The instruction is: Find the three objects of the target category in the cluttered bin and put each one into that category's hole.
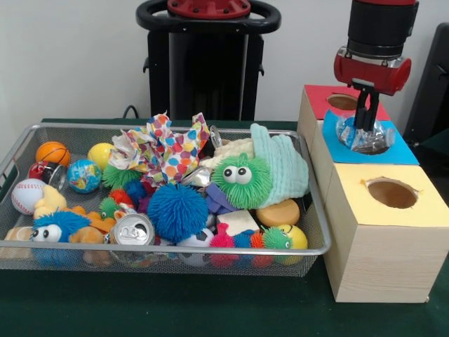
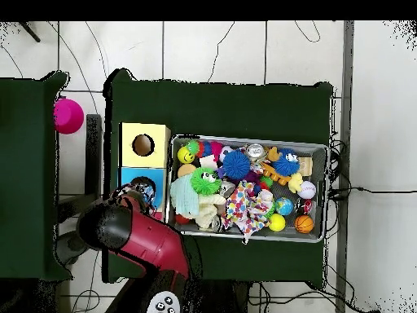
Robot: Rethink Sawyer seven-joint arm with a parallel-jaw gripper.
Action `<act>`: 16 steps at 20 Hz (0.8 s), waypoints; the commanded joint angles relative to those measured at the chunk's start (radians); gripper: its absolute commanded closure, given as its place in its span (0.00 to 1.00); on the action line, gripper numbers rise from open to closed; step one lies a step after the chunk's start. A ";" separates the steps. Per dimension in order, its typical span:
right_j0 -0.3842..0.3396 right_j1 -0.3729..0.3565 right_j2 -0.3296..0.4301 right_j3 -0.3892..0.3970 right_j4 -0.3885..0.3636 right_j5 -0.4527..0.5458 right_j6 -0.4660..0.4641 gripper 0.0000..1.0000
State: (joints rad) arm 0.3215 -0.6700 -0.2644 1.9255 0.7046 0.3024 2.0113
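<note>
The bin [image 1: 168,249] of silver wire mesh sits at the left of the table, full of toys; it also shows in the overhead view [image 2: 248,140]. A silver drink can [image 1: 133,230] lies at its front and a red can [image 1: 48,172] at its left end. The blue-topped wooden box [image 1: 403,151] stands at the right, between two other boxes. My gripper [image 1: 365,130] hangs over this box's hole [image 1: 379,146], shut on a crumpled clear plastic packet [image 1: 351,133] that sits in the hole's mouth and covers most of it. In the overhead view my arm hides most of the hole and the gripper [image 2: 142,194].
A red-topped box [image 1: 323,95] stands behind the blue one and a yellow-topped box [image 1: 393,210] with an open round hole [image 1: 391,192] stands in front. The bin holds a blue fuzzy ball [image 1: 177,210], a green fuzzy toy with eyes [image 1: 242,179], a baseball [image 1: 27,195] and patterned cloth [image 1: 165,151].
</note>
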 commanded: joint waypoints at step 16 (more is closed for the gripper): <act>-0.113 0.051 0.221 0.162 -0.049 -0.111 0.133 1.00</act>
State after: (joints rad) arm 0.2510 -0.6904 -0.1919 1.9593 0.7050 0.2740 2.0113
